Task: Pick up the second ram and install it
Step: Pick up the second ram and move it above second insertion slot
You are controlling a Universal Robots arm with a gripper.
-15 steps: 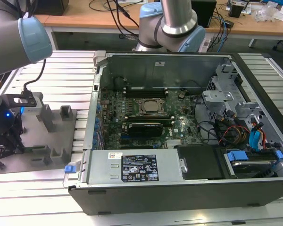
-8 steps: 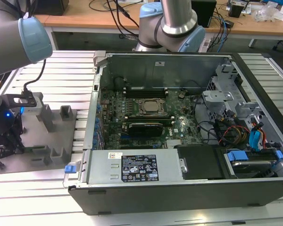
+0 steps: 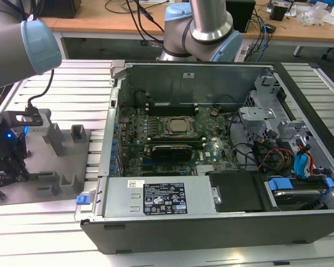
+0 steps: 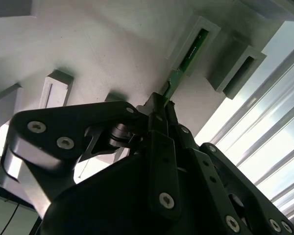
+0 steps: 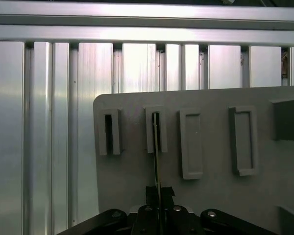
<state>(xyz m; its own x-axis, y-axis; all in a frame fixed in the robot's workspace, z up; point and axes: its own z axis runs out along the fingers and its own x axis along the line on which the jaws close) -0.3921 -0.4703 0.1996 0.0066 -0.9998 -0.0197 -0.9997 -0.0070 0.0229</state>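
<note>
The second ram (image 5: 157, 147) is a thin green strip standing on edge in a slotted block of the grey tray (image 5: 215, 200). In the second wrist view the second ram (image 4: 188, 56) runs from that block down into my black fingers. My gripper (image 5: 159, 192) is shut on the strip's near end, fingers pressed on both flat faces; the far end still sits in the block's slot. In the exterior view my gripper (image 3: 1, 171) hangs low over the tray (image 3: 64, 161) at the exterior view's left, beside the open computer case (image 3: 211, 222).
Other upright grey blocks (image 5: 192, 144) stand on the tray beside the held strip. The open case holds a motherboard with a processor socket (image 3: 178, 125) and long black slots (image 3: 172, 109). Ribbed aluminium table slats (image 5: 49, 122) surround the tray. Cables and drive bays fill the case's right side.
</note>
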